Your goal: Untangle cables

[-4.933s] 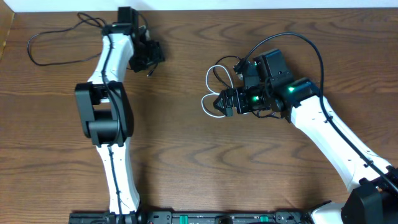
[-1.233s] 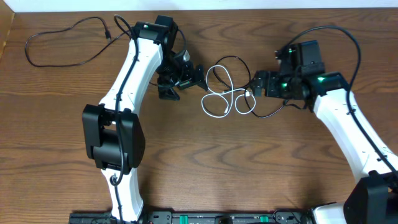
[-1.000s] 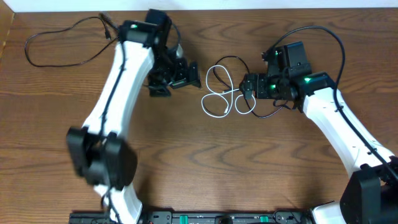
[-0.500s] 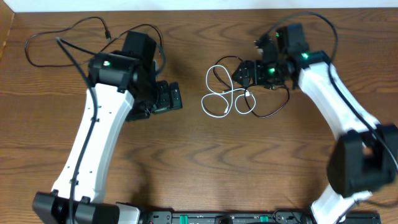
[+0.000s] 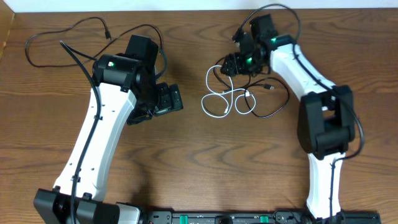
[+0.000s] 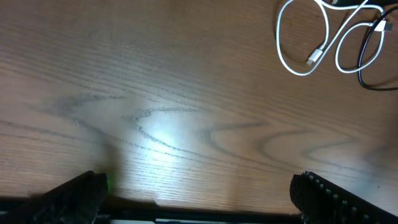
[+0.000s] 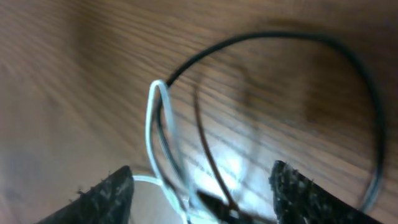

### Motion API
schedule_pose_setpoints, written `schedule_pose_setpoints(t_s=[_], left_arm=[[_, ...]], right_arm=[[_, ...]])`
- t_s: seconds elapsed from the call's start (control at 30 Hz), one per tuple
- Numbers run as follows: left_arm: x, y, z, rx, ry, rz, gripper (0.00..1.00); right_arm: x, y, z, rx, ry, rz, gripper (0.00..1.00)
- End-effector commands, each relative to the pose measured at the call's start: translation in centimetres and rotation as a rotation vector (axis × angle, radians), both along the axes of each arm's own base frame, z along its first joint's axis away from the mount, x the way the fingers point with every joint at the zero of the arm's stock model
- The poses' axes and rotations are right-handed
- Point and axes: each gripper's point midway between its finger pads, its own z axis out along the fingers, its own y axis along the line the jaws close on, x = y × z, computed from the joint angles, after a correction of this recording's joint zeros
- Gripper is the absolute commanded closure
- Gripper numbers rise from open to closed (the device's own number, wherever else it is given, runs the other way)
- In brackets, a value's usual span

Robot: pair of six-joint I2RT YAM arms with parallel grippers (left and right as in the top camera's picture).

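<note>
Overhead, the wooden bench holds two arms. The left gripper hovers left of centre, fingers spread wide over bare wood. Near the far edge the right gripper, partly open and closing, straddles the cables, a white-and-black tangle. One black cable lies by the far-left corner.

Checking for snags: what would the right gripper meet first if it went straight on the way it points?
Probably the white cable: its narrow loop lies just ahead of the right gripper, beside a black cable; blur leaves depth unclear.
</note>
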Motion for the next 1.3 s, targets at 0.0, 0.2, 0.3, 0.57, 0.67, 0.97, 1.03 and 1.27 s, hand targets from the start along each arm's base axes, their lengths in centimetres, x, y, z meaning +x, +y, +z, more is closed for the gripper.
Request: schedule_pose_setpoints(t_s=[0.0,0.2,0.3,0.57,0.67,0.97,1.03,1.27], left_arm=[[0.1,0.0,0.1,0.007,-0.009,0.005,0.01],[0.6,-0.1,0.2,0.002,-0.029,0.005,0.01],[0.8,-0.1,0.2,0.000,-0.038,0.005,0.01],[0.8,-0.2,0.2,-0.001,-0.040,0.005,0.01],[0.8,-0.1,0.2,0.000,-0.038,0.006,0.01],[0.9,-0.2,0.2,-0.003,-0.038,0.023,0.01],[0.9,-0.2,0.2,-0.003,-0.038,0.023,0.01],[1.0,-0.4,0.2,-0.009,-0.044,0.019,0.01]], right_arm=[[0.0,1.4,-1.3,0.006,0.011,0.013,0.45],[0.1,2.1,-1.3,0.011,-0.004,0.026,0.83],[0.3,2.2,-0.6,0.027,-0.002,0.006,0.99],[0.7,1.8,7.9,0.082,-0.063,-0.019,0.99],[0.1,1.3,13.1,0.101,-0.125,-0.022,0.99],[-3.1,-0.5,29.1,0.174,-0.470,-0.041,0.99],[-4.0,-1.4,32.4,0.175,-0.561,-0.066,0.99],[-7.9,-3.2,39.9,0.215,-0.743,-0.091,0.98]])
